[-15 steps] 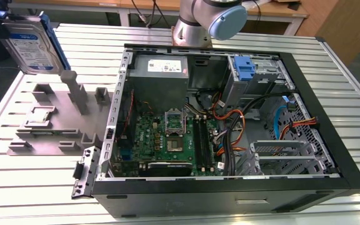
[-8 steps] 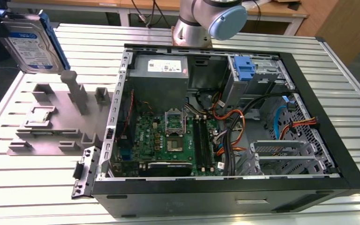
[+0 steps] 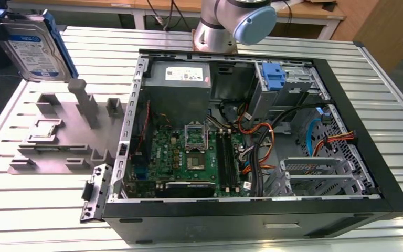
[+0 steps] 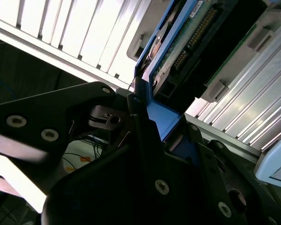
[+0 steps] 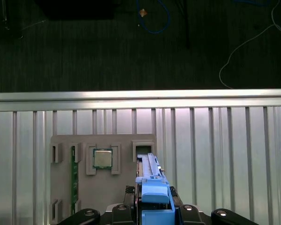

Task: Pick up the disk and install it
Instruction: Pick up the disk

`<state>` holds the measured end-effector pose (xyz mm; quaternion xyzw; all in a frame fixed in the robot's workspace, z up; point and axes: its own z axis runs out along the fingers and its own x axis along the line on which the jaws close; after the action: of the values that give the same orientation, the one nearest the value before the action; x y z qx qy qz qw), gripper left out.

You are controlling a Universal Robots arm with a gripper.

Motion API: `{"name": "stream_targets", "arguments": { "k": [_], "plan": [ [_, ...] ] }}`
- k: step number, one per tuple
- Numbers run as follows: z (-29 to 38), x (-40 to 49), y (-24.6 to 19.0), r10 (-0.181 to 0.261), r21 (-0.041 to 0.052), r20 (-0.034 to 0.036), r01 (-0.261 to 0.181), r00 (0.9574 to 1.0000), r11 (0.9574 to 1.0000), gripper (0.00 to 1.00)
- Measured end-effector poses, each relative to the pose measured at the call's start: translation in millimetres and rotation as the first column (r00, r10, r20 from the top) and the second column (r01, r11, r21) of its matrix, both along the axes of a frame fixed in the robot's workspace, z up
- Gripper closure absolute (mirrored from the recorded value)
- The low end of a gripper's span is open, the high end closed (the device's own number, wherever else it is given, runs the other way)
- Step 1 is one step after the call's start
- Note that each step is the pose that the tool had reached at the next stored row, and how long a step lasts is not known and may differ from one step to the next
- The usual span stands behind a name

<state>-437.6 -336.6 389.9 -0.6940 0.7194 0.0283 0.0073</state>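
Up in the air, at about ten o'clock from the big open black computer case (image 3: 390, 184) in the exterior view, the flat silver disk (image 3: 32, 44) with the white-and-blue label is hanging upright. The robot's black gripper (image 4: 163, 123) is holding it. The fingers (image 4: 141, 123) are pinching the blue plastic frame around the disk, one on each side, as the second wrist view is showing. I am guessing they are squeezing the frame and not the shiny part so that the disk is not slipping or getting scratched.

The disk is not touching anything under it. It is floating over the grey holder plate (image 3: 61, 142), which is lying on the slatted metal bench (image 3: 48, 210) at about nine o'clock from the case. A small square chip (image 5: 103, 158) and a thin green memory stick (image 5: 74, 173) are sitting in pockets of that plate, likely so they are not sliding around.

The case is lying on its side with the cover off, so its inside is facing up. The disk is well apart from it and is not going in yet.
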Motion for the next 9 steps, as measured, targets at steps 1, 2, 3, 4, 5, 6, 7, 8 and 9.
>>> {"name": "stream_targets", "arguments": {
  "k": [1, 2, 3, 4, 5, 6, 7, 8, 9],
  "plan": [
    [0.3, 0.0, 0.0, 0.000, 0.0000, 0.0000, 0.000, 1.0000, 1.0000, 0.63],
    [0.6, 0.0, 0.0, 0.000, 0.0000, 0.0000, 0.000, 1.0000, 1.0000, 0.63],
    [0.9, 0.0, 0.0, 0.000, 0.0000, 0.0001, 0.000, 1.0000, 1.0000, 0.63],
    [1.2, 0.0, 0.0, 0.000, 0.0000, 0.0000, 0.000, 1.0000, 1.0000, 0.63],
    [1.5, 0.0, 0.0, 0.000, 0.0000, 0.0000, 0.000, 1.0000, 1.0000, 0.63],
    [1.8, 0.0, 0.0, 0.000, 0.0000, 0.0000, 0.000, 1.0000, 1.0000, 0.63],
    [2.1, 0.0, 0.0, 0.000, 0.0000, 0.0000, 0.000, 1.0000, 1.0000, 0.63],
    [2.5, 0.0, 0.0, 0.000, 0.0000, 0.0000, 0.000, 1.0000, 1.0000, 0.63],
    [2.8, 0.0, 0.0, 0.000, 0.0000, 0.0000, 0.000, 1.0000, 1.0000, 0.63]
  ]
}}
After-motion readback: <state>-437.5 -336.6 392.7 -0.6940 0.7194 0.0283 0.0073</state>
